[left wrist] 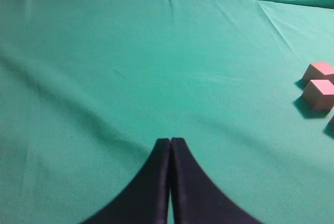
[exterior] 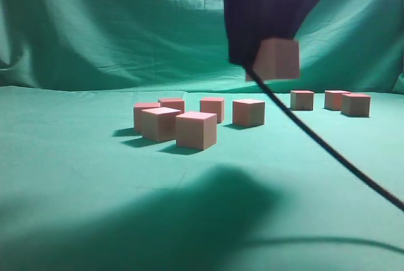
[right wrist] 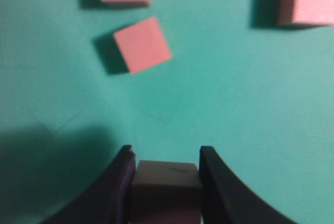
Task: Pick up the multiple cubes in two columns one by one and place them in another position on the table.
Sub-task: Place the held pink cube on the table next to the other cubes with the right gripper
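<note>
My right gripper (right wrist: 166, 155) is shut on one salmon cube (right wrist: 166, 185), squeezed between both fingers. The exterior view shows that cube (exterior: 278, 59) hanging well above the green table (exterior: 76, 157), under the dark gripper body. On the cloth, several cubes (exterior: 196, 129) cluster left of the middle. Three more cubes (exterior: 336, 99) stand in a row at the back right. Looking down from the right wrist I see three loose cubes (right wrist: 142, 44) on the cloth below the held one. My left gripper (left wrist: 170, 141) is shut and empty over bare cloth, with three cubes (left wrist: 319, 93) far to its right.
A black cable (exterior: 328, 148) slants from the right gripper down to the right edge of the exterior view. A green cloth backdrop (exterior: 113, 24) rises behind the table. A broad shadow (exterior: 189, 220) darkens the near cloth.
</note>
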`<state>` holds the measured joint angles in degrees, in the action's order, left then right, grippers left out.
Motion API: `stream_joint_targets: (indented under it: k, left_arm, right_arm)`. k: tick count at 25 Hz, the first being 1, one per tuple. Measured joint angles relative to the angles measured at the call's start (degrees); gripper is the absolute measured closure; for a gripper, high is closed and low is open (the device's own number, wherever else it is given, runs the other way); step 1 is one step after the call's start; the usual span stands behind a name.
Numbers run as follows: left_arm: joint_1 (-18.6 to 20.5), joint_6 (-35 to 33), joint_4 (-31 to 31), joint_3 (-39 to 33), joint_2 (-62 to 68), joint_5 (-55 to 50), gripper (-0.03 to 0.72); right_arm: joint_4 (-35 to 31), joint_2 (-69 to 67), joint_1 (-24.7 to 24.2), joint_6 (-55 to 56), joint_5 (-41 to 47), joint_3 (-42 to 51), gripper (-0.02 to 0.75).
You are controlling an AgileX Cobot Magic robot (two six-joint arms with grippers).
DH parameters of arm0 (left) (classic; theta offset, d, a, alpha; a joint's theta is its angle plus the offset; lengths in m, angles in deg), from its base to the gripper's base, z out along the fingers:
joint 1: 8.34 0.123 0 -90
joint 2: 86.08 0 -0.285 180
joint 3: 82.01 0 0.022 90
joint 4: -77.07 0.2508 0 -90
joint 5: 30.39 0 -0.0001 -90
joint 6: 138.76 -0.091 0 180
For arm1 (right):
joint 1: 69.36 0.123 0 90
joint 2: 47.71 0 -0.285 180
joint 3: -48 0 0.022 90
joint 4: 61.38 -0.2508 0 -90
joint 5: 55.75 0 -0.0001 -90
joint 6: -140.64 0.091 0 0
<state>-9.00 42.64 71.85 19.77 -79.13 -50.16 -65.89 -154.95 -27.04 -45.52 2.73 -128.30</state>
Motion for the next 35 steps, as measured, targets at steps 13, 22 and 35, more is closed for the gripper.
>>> stream_joint_targets:
  k: [13, 22, 35]
  left_arm:
    - [0.0, 0.0, 0.0, 0.0, 0.0, 0.0, 0.688]
    - [0.0, 0.0, 0.0, 0.0, 0.0, 0.0, 0.688]
    - [0.0, 0.0, 0.0, 0.0, 0.0, 0.0, 0.688]
  right_arm:
    - [-1.5, -7.5, 0.2, 10.4, -7.3, 1.0, 0.463]
    - [-1.7, -8.2, 0.2, 12.8, -11.4, 1.0, 0.463]
    - [-2.5, -8.9, 0.2, 13.0, -10.6, 1.0, 0.463]
